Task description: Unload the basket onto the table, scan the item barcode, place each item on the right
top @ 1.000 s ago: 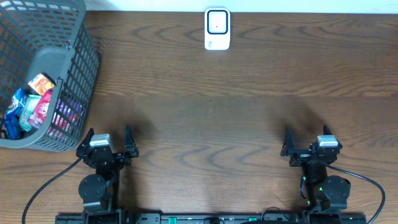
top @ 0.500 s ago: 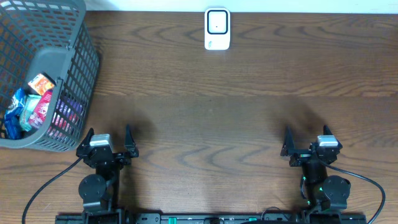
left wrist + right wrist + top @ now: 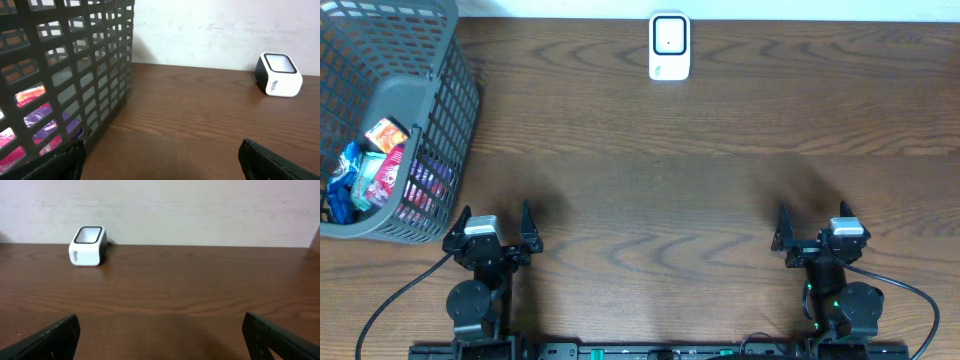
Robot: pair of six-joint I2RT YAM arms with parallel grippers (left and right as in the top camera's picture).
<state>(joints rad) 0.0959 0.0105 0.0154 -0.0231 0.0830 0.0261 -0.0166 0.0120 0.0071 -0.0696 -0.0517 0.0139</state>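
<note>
Basket (image 3: 440, 110): grey mesh, well to the left of the scanner (image 3: 669, 47) and closer to the arms than it is; the overhead view cuts off its left side.
Items (image 3: 375, 165): several bright packets lying together inside the basket, far left of the scanner. An orange one is on top, with blue, red-pink and purple ones beside and below it. No barcode can be made out.
Left gripper (image 3: 495, 217): well apart from the scanner, to its left and on the near side of the table (image 3: 670, 180), just right of the basket's near corner. The jaws are spread wide with nothing between them. In the left wrist view the basket wall fills the left side and the scanner sits far off to the right.
Scanner: small white block with a dark window on top, standing at the table's far edge by the wall, about midway across.
Right gripper (image 3: 812, 215): well apart from the scanner, to its right and on the near side. The jaws are spread wide and hold nothing. Its wrist view shows the scanner far off to the left.
</note>
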